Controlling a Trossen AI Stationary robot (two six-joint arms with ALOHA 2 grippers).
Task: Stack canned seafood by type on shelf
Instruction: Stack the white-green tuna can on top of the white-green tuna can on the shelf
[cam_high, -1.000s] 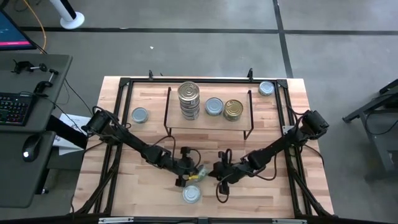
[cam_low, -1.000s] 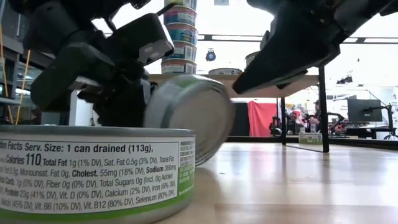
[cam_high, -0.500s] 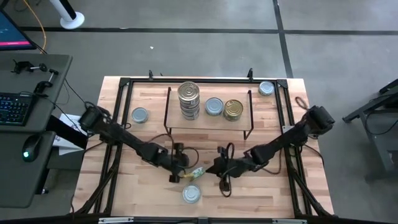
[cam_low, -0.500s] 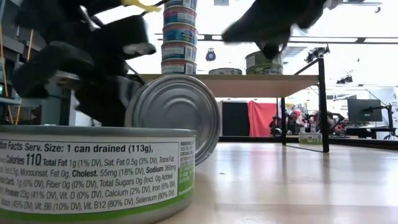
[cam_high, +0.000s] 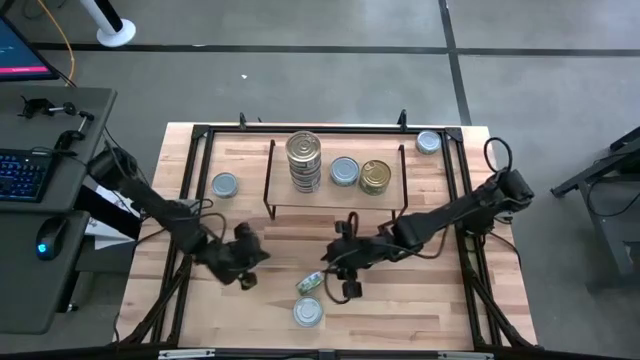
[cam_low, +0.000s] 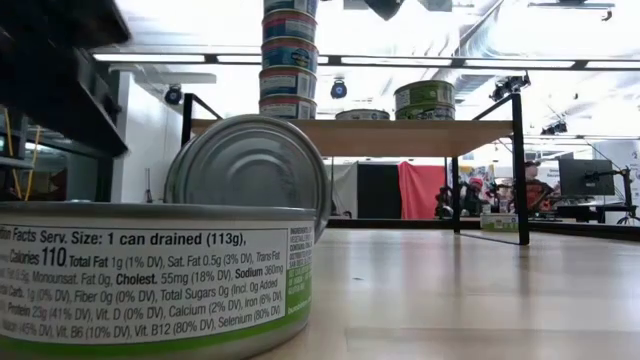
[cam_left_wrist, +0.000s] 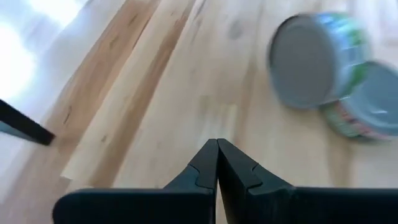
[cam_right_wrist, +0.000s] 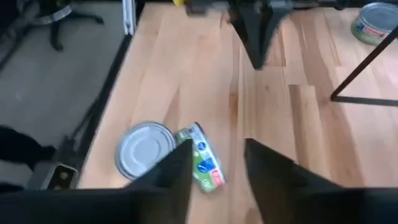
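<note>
While the shelf (cam_high: 335, 196) at the table's (cam_high: 440, 310) rear middle already carried a tall tuna stack (cam_high: 304, 161), a silver tin (cam_high: 344, 171) and a gold tin (cam_high: 376, 176) sorted by type, a green-labelled can (cam_high: 309, 283) lay on its side near the front edge, touching a flat can (cam_high: 308, 313). Probably to right it, the right gripper (cam_high: 346, 284) hung just beside with fingers parted; the left gripper (cam_high: 244, 273), fingers pressed together and empty, sat well toward the left edge.

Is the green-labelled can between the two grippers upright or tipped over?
Tipped on its side: the green-labelled can shows its label from above, and its round end faces the low camera.
</note>
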